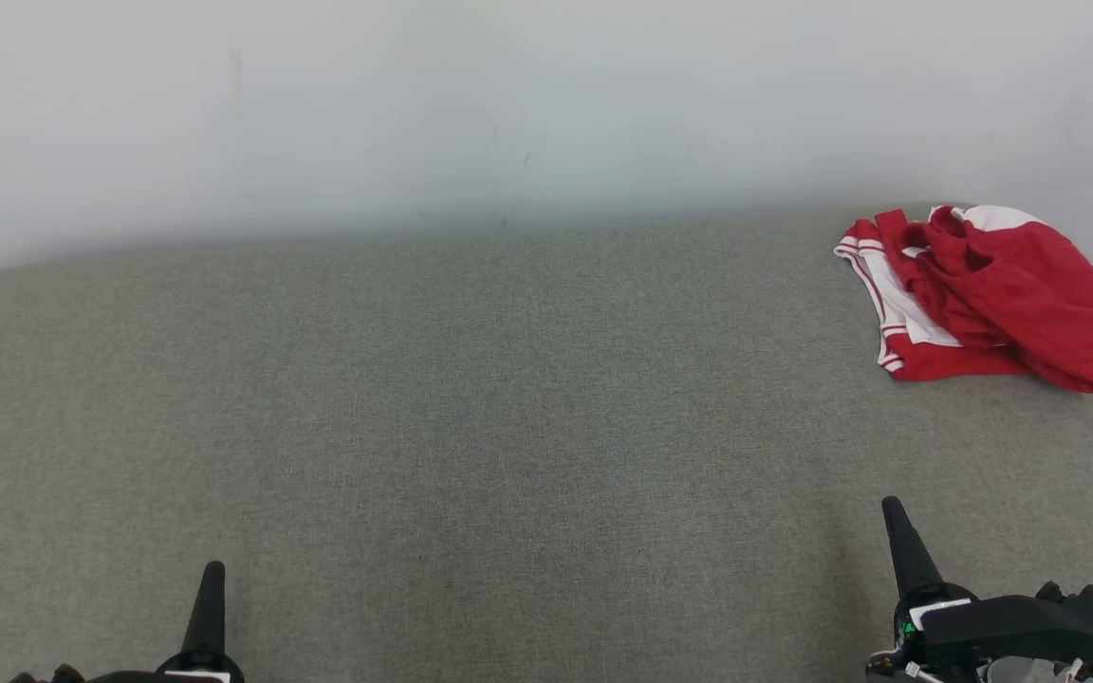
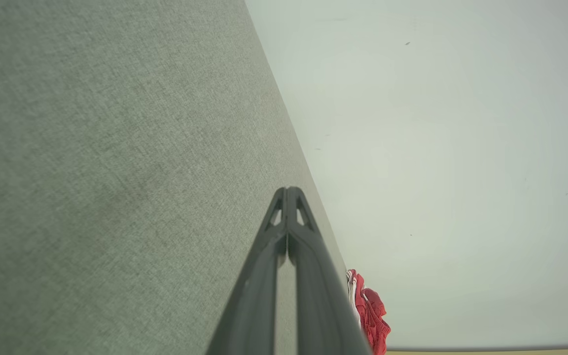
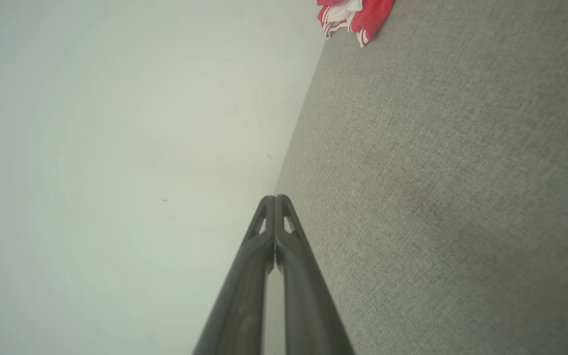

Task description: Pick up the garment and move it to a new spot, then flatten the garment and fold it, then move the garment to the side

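Left end effector (image 1: 213, 569), lower left: fingers pressed together, empty, over the grey fabric-covered bench (image 1: 509, 427). Right end effector (image 1: 891, 507), lower right: likewise closed and empty. Crumpled red-and-white garment (image 1: 983, 294): lying at the bench's far right corner, well apart from both.

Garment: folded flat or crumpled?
Crumpled, not folded: the red-and-white garment lies in a lumpy heap at the far right of the gray surface, layers bunched unevenly.

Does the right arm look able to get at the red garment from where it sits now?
Probably yes: the garment lies far right, ahead of the right claw, with just grey surface between them. The claw is shut, so it must open first.
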Tool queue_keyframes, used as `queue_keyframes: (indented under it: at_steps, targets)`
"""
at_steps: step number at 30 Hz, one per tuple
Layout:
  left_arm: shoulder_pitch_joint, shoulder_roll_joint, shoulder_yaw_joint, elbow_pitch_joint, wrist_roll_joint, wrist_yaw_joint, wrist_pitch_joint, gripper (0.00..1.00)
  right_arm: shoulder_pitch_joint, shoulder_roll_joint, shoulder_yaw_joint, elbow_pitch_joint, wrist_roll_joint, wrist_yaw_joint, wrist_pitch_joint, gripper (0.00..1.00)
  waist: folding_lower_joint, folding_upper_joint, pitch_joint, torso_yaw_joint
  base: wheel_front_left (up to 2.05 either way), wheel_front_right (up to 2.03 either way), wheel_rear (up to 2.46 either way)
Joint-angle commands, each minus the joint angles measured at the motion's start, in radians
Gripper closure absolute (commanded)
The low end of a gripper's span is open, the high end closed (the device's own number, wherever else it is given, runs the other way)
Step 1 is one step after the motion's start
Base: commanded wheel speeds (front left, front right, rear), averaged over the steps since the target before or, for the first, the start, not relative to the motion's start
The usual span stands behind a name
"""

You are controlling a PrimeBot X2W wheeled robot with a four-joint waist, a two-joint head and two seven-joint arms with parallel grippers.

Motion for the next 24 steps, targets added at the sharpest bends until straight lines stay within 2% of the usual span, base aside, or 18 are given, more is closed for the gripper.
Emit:
queue_keyframes:
  at_steps: [1,24]
  targets:
    - [-0.022,0.004,0.004,-0.004,-0.021,-0.009,0.007,1.0,-0.013,-0.001,-0.004,-0.01,0.029,-0.001,0.006,1.0,0.0,0.0,0.0,0.0,0.0,0.0,0.0]
    - [-0.048,0.005,0.012,0.0,-0.21,-0.026,0.052,1.0,-0.023,0.0,-0.024,-0.015,0.219,-0.002,0.053,1.0,0.0,0.0,-0.004,-0.002,0.0,0.0,0.0]
